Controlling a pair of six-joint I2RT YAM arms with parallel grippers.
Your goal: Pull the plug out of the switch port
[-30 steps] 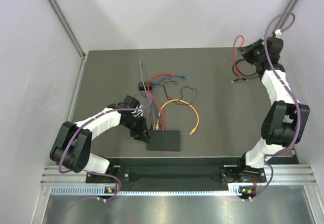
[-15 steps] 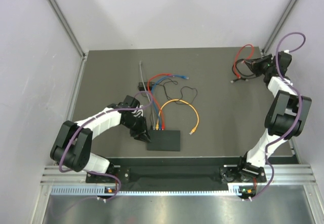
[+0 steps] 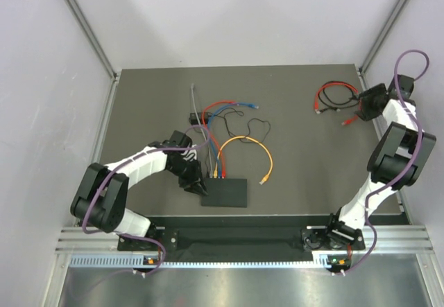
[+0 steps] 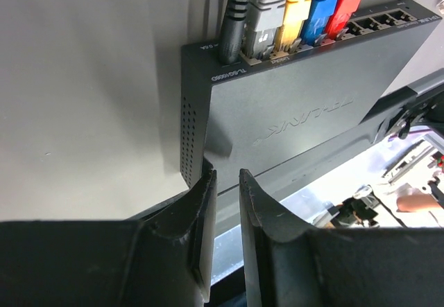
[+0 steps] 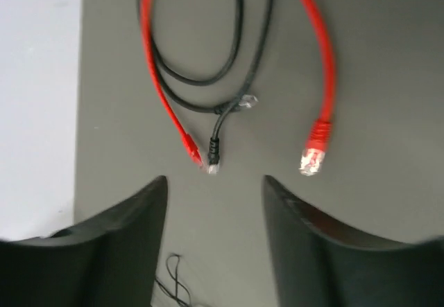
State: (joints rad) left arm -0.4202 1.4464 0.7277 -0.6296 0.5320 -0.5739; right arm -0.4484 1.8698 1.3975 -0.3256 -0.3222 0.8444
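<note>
Five plugs (image 4: 302, 2) in switch (image 4: 291, 106) (L gripper (image 4: 223, 175) at its corner).

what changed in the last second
The right gripper swung toward the right edge of the table, lowered and let go of the red cable; that now lies under it. The left gripper stayed at the corner of the switch, plugs still in.

One overview, two wrist close-ups, only the left one at the switch (image 3: 225, 192).
Overhead above the switch's near side, facing down on the whole bench (image 3: 305, 147). Left wrist tight at the switch's left end, sighting across its top to the sockets (image 4: 374, 23). Right wrist far right of the switch, down on loose leads (image 5: 319, 132), shared with overhead.
</note>
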